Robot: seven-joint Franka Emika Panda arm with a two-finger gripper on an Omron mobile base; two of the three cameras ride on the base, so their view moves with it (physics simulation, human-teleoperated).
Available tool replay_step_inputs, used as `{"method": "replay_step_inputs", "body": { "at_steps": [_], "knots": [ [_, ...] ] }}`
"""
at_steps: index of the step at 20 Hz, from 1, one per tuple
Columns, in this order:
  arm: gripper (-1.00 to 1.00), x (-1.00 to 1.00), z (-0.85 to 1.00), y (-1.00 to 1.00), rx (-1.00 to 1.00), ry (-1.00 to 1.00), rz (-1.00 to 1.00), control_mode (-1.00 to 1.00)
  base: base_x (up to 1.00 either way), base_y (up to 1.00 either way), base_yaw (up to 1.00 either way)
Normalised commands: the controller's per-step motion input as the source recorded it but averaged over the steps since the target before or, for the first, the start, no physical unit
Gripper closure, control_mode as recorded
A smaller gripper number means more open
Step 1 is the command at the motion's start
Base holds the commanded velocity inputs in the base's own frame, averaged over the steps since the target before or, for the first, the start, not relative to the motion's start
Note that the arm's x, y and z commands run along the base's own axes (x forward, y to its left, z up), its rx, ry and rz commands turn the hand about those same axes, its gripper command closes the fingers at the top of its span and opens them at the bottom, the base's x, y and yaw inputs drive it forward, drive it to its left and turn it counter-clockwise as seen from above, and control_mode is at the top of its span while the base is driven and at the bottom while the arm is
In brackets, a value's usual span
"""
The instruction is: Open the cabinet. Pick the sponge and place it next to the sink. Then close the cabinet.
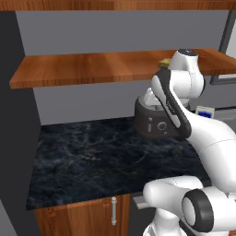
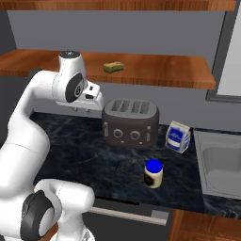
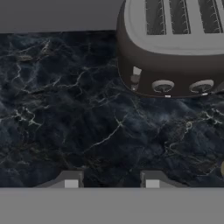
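A yellow-green sponge point(image 2: 113, 67) lies on the wooden cabinet shelf point(image 2: 155, 70) above the counter; in the left base view the sponge point(image 1: 164, 63) peeks out behind my arm. The shelves stand exposed, with no door over them. The grey metal sink point(image 2: 221, 164) is set into the counter at the far right. My gripper point(image 2: 86, 109) hangs below the shelf, left of the toaster, pointing down at the counter. In the hand view my gripper point(image 3: 111, 181) is open, with only bare counter between its fingertips point(image 3: 71, 181).
A dark four-slot toaster point(image 2: 130, 123) stands mid-counter on the black marble counter point(image 2: 84, 155). A blue-and-white carton point(image 2: 179, 136) is beside the sink, and a blue-lidded jar point(image 2: 153, 173) sits near the front edge. A lower cabinet handle point(image 1: 114, 211) is below the counter.
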Motion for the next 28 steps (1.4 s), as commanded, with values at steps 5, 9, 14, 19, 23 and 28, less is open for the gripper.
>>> {"method": "replay_step_inputs", "body": {
  "at_steps": [5, 9, 14, 19, 23, 28],
  "knots": [
    [-1.00, -0.31, 0.05, 0.00, 0.00, -0.02, -0.01, -1.00, 0.00, 0.00, 0.00],
    [-1.00, -0.48, 0.46, 0.00, 0.00, -0.08, -0.11, -1.00, 0.00, 0.00, 0.00],
    [-1.00, -0.36, 0.59, 0.00, 0.00, -0.09, -0.11, -1.00, 0.00, 0.00, 0.00],
    [-1.00, -0.07, 0.53, 0.03, 0.01, -0.22, -0.17, -1.00, 0.00, 0.00, 0.00],
    [-1.00, 0.00, 0.50, 0.08, 0.04, -0.33, -0.22, -1.00, 0.00, 0.00, 0.00],
    [-1.00, 0.00, 0.49, 0.08, 0.01, -0.25, -0.21, -1.00, 0.00, 0.00, 0.00]
  ]
}}
